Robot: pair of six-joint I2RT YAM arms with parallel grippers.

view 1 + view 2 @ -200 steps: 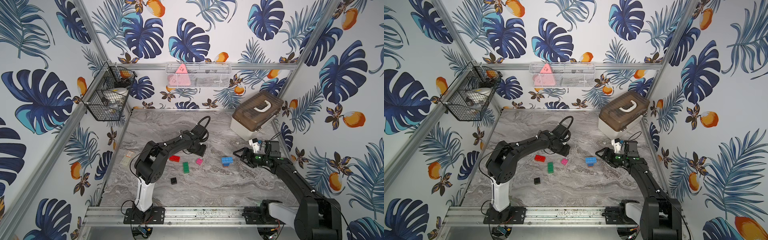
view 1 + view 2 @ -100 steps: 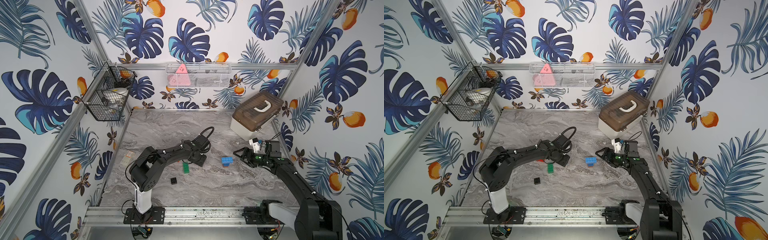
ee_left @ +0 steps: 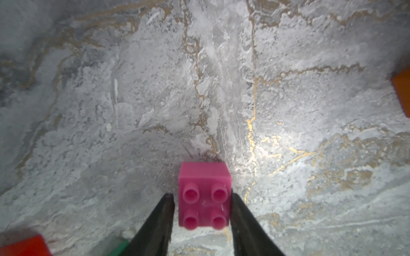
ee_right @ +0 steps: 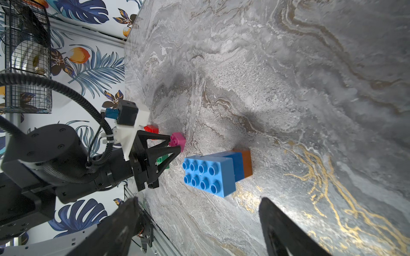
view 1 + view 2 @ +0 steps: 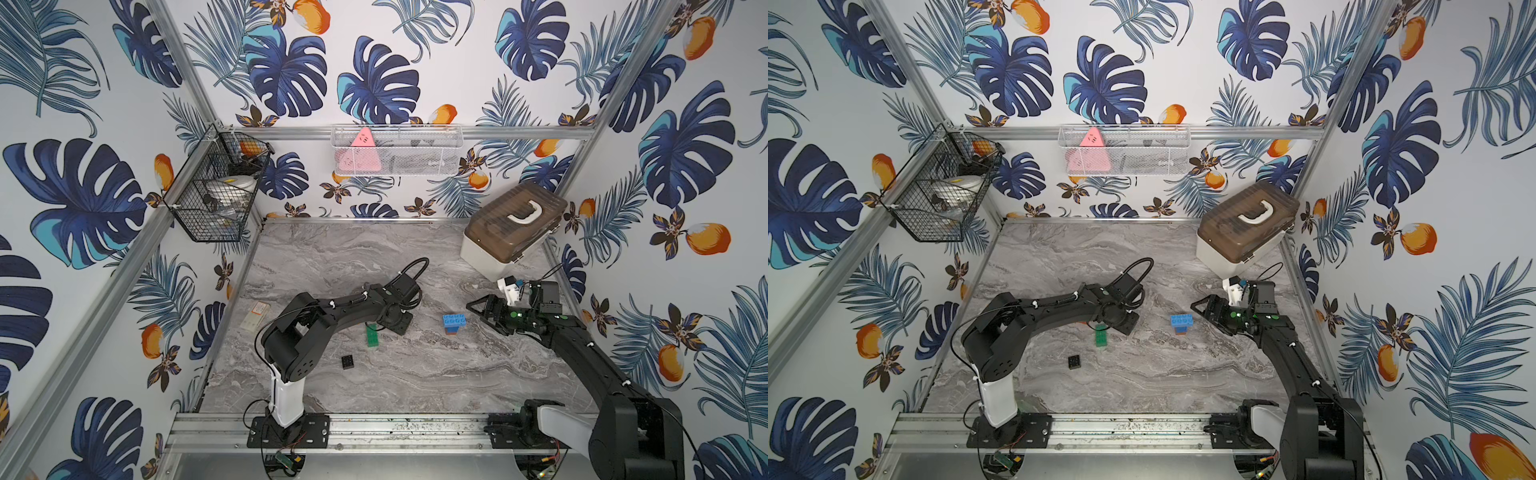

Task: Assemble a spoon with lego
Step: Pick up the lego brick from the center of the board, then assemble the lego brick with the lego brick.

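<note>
Left, loose on table (image 5: 415, 374): black brick (image 5: 348, 361), green brick (image 5: 371, 336). Centre: left gripper (image 3: 202, 196) astride pink brick (image 3: 204, 177), one finger touching, firm clamp not confirmable. Right: part-built spoon (image 4: 209, 175), light blue over blue and orange, standing free; right gripper (image 4: 198, 199) wide apart, empty, nearby. Step judged: pink pickup. Next: lift, align studs, press.

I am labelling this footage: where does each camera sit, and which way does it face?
Top views: high overhead, looking down at the marble table; the left arm shows whole, the right arm's elbow is cut off by the bottom edge.
Left wrist: close over the table, facing the pink brick between its own jaws.
Right wrist: low, facing the light blue brick; its own open jaws and the left arm show.
Shared: both wrist views show the pink brick.
</note>
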